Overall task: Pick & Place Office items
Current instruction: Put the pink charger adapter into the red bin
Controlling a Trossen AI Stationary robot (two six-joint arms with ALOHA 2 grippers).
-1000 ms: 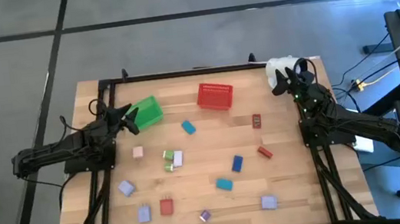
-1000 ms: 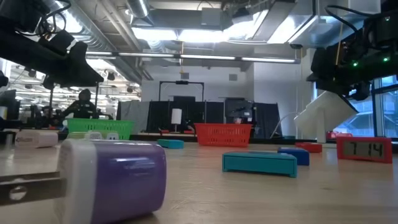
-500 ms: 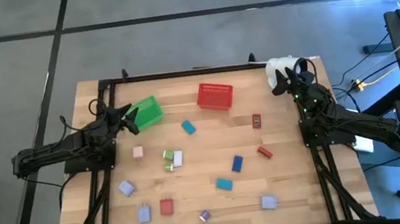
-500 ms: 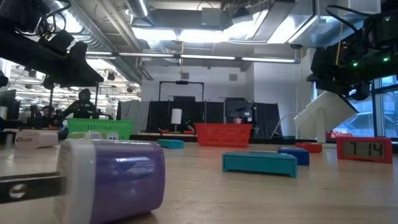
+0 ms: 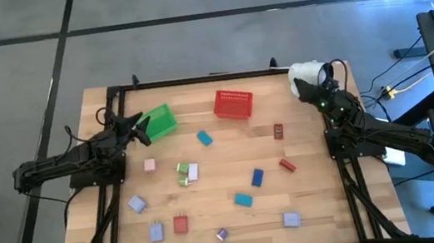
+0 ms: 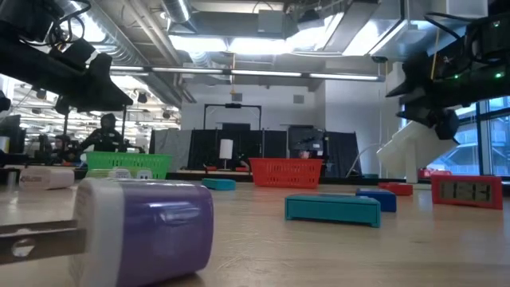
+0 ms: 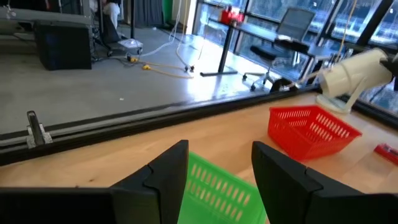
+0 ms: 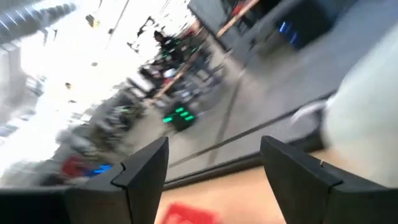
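Observation:
The office items lie scattered on the wooden table: a teal piece (image 5: 204,138), a pink one (image 5: 150,165), a green and a white one (image 5: 187,173), a blue one (image 5: 257,177), red ones (image 5: 287,165) and lavender ones (image 5: 136,204). The nearest lavender piece fills the low view's front (image 6: 143,227). My left gripper (image 5: 140,125) is open and empty, raised beside the green basket (image 5: 160,120); its fingers frame the basket in the left wrist view (image 7: 217,190). My right gripper (image 5: 301,89) is open and empty, raised at the far right corner.
A red mesh basket (image 5: 233,104) stands at the far middle and shows in the low view (image 6: 287,171). A white device (image 5: 304,69) sits at the far right corner. A black frame (image 5: 195,80) runs along the table's edges. A person shows in the room behind (image 6: 102,134).
My right gripper has turned at the far right corner and swung a little toward the table's left. My left arm and the items have kept still.

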